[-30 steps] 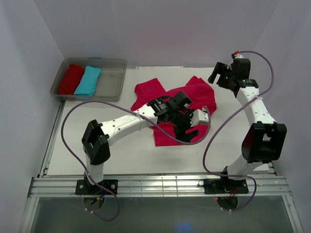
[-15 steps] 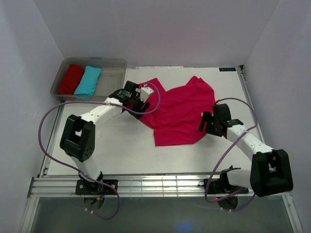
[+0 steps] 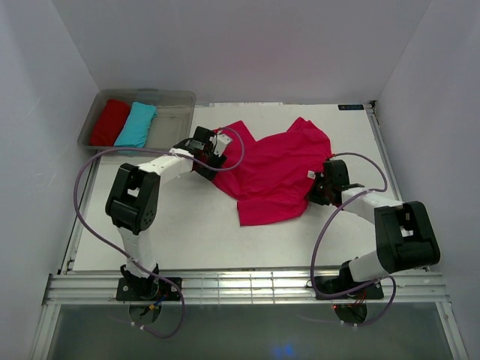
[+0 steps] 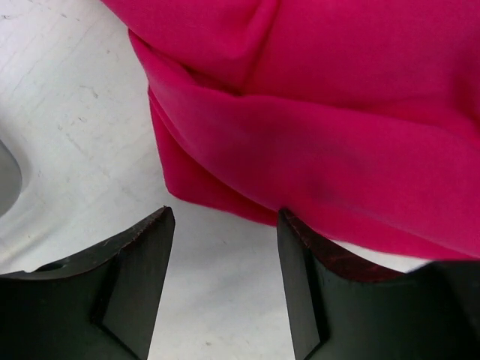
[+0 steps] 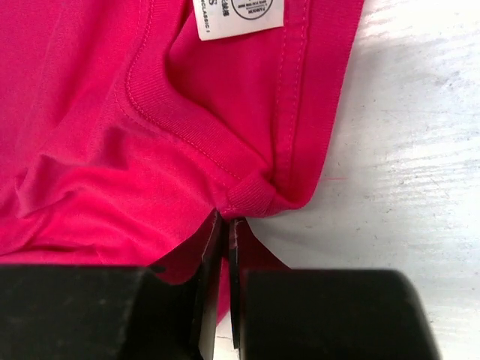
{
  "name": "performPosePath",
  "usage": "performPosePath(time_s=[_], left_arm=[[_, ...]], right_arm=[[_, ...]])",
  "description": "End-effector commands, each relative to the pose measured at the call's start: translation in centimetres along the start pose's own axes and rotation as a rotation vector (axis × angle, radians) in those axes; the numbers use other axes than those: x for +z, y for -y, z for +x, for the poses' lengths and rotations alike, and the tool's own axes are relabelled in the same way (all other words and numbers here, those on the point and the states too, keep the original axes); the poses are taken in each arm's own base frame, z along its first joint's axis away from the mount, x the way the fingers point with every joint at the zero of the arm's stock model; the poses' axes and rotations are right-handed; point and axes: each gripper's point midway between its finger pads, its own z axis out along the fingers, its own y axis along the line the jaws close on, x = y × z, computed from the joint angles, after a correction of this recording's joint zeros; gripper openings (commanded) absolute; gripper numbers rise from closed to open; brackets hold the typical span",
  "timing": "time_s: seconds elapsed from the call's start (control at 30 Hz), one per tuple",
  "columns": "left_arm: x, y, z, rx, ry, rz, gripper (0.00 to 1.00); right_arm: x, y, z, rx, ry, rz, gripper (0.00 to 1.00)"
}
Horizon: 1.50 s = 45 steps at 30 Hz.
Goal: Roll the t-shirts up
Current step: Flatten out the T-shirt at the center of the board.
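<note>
Whereas one second ago the left gripper (image 3: 204,154) sat over the middle of the t-shirt (image 3: 274,172) and the right gripper (image 3: 321,189) was raised well away from the bin (image 3: 174,93), both are now low at opposite edges of the garment. The left one is at the sleeve edge nearest the bin. The right one is at the edge farthest from the bin and has closed in on the fabric over the last half second.

Left gripper: fingers (image 4: 142,277) set wide, with the folded sleeve edge just ahead of them and bare table (image 3: 187,232) between them; nothing held.

Right gripper: closed to a thin slit, its tips meeting a fold of the collar seam below the label (image 5: 238,15). It appears to pinch that fold.

The t-shirt lies on the table just beside the bin, rumpled, with one sleeve folded under. Judgement: one edge is secured and the other is about to be taken, so this is spreading. No rolling has begun.

The bin holds a red bundle (image 3: 110,121) at the end farthest from the t-shirt, touching a turquoise bundle (image 3: 136,124). Its nearer end is bare.
</note>
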Motion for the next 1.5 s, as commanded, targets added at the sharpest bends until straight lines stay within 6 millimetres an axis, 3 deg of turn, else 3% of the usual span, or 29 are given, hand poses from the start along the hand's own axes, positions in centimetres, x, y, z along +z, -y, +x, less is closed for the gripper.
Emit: performPosePath(time_s=[0.0,0.13,0.17,0.27,0.37,0.4,0.43,0.53,0.57,0.63,0.67,0.73,0.77,0.8,0.83,0.87,0.9,0.93,0.97,1.0,1.03,1.1,1.23,1.3,1.4,1.43,1.47], left_arm=[[-0.2,-2.4,-2.9,-0.055,0.058,-0.080,0.67],[-0.6,-1.6,-2.8,-0.024,0.068,-0.034,0.63],[-1.4,-1.3,-3.2,-0.011,0.084,-0.011,0.64],[-3.8,0.7,-3.3,-0.004,0.083,0.108,0.67],[-6.1,1.3,-4.4,0.014,0.130,0.153,0.67],[-6.5,1.3,-4.6,0.031,0.144,0.161,0.68],[-6.9,1.8,-4.9,0.040,0.158,0.189,0.68],[-7.9,1.7,-5.5,0.040,0.175,0.191,0.69],[-8.6,1.6,-5.9,0.037,0.174,0.192,0.69],[-9.7,1.6,-6.5,0.042,0.190,0.197,0.69],[-10.4,1.6,-6.8,0.045,0.202,0.203,0.69],[-12.9,0.7,-8.4,0.052,0.272,0.174,0.70],[-13.9,0.3,-8.9,0.055,0.294,0.164,0.71],[-15.4,-1.0,-9.8,0.047,0.334,0.137,0.72],[-16.9,-1.7,-10.4,0.043,0.369,0.118,0.73],[-17.8,-2.8,-10.5,0.032,0.379,0.101,0.75],[-18.6,-3.4,-10.8,0.027,0.396,0.088,0.75],[-20.1,-4.2,-11.7,0.027,0.433,0.067,0.76],[-20.7,-5.2,-11.6,0.010,0.442,0.046,0.76],[-21.2,-5.6,-11.8,0.004,0.452,0.037,0.76],[-21.8,-6.1,-12.0,-0.001,0.466,0.028,0.76],[-22.7,-6.5,-11.8,-0.012,0.485,0.032,0.76],[-23.1,-7.1,-11.1,-0.009,0.487,0.024,0.76],[-23.1,-7.8,-11.0,-0.013,0.485,0.013,0.76],[-23.1,-8.7,-11.7,-0.026,0.495,0.014,0.76],[-23.2,-8.9,-12.0,-0.031,0.502,0.020,0.76],[-23.3,-9.1,-12.3,-0.034,0.510,0.021,0.76]], right_arm=[[-0.7,0.9,0.4,0.021,0.007,0.024,0.08],[-4.1,3.1,-3.7,-0.011,0.169,0.120,0.08],[-5.0,5.2,-4.5,0.015,0.193,0.180,0.08],[-8.3,7.1,-7.8,0.047,0.274,0.172,0.08],[-12.0,5.8,-11.6,0.015,0.380,0.165,0.08],[-13.0,5.2,-12.1,0.007,0.391,0.151,0.08],[-14.9,3.7,-14.1,-0.010,0.449,0.113,0.08],[-18.6,0.2,-16.5,-0.053,0.528,0.008,0.08],[-20.9,-2.2,-18.4,-0.101,0.581,-0.050,0.08],[-23.1,-5.3,-19.9,-0.155,0.616,-0.130,0.08],[-25.3,-8.9,-21.0,-0.213,0.642,-0.238,0.08],[-27.4,-12.7,-21.8,-0.271,0.668,-0.338,0.08],[-29.2,-16.6,-22.1,-0.327,0.691,-0.422,0.08],[-30.3,-18.6,-22.4,-0.358,0.711,-0.461,0.08],[-31.5,-22.3,-21.2,-0.414,0.708,-0.547,0.08],[-30.8,-24.3,-21.5,-0.452,0.697,-0.556,0.08],[-35.0,-27.1,-22.9,-0.479,0.782,-0.625,0.08],[-36.8,-30.0,-22.2,-0.516,0.789,-0.695,0.08],[-35.6,-31.9,-22.7,-0.546,0.777,-0.699,0.08],[-40.3,-33.8,-24.0,-0.553,0.875,-0.772,0.08],[-40.1,-35.8,-23.7,-0.572,0.865,-0.822,0.08],[-44.4,-37.8,-24.6,-0.554,0.980,-0.937,0.08],[-49.6,-39.3,-25.0,-0.483,1.135,-1.057,0.08],[-49.9,-38.9,-26.2,-0.436,1.172,-1.015,0.08],[-48.6,-37.6,-27.9,-0.377,1.205,-0.892,0.08],[-47.5,-37.1,-28.2,-0.382,1.202,-0.831,0.08],[-44.8,-36.1,-28.8,-0.358,1.178,-0.734,0.08]])
